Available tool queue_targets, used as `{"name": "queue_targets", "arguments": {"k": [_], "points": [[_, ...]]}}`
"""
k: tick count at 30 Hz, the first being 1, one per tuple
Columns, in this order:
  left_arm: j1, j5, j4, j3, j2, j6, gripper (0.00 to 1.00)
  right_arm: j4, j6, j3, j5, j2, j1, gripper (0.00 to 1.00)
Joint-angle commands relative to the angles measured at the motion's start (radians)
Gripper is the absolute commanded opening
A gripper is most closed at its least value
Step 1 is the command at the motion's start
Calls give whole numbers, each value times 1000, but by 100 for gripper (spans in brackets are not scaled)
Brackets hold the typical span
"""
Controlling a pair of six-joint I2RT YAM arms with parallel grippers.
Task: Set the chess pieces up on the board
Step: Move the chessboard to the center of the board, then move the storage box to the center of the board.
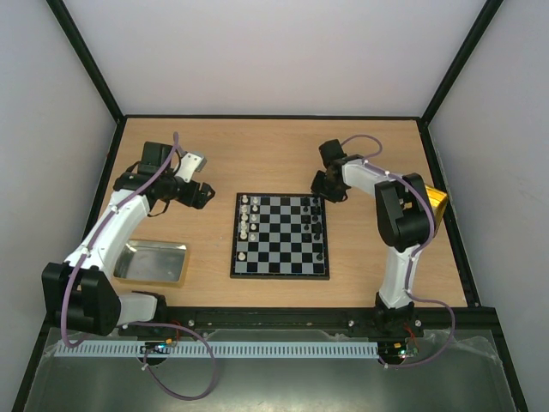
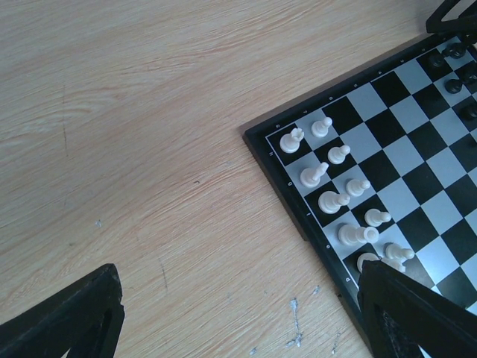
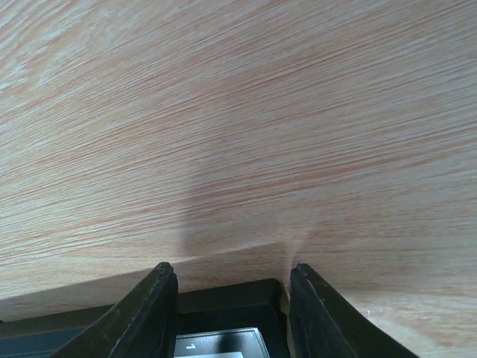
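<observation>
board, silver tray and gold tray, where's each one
board (image 1: 283,245), top external view, bare middle squares
silver tray (image 1: 153,262), top external view, its bare floor
gold tray (image 1: 438,206), top external view, its one visible corner

From above, the chess pieces are too small for me to tell their kinds apart. The gold tray on the right is mostly hidden behind the right arm. The left wrist view cuts the board off at its right and bottom edges. There, a finger of the left gripper covers part of one white piece. The right wrist view catches only a board corner.
</observation>
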Motion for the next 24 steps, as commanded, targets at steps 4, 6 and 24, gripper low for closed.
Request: {"name": "queue_targets", "arguments": {"k": [4,6,24], "points": [[6,7,6,-21,-11,-4,86,-47,8,-1,88,-59,3,45],[6,8,9,-24,-12,-3,86,-75,7,33,121,-76,-7,45],[6,35,27,-24,15,22,86,-280,-13,33,448,-320,-194,44]]}}
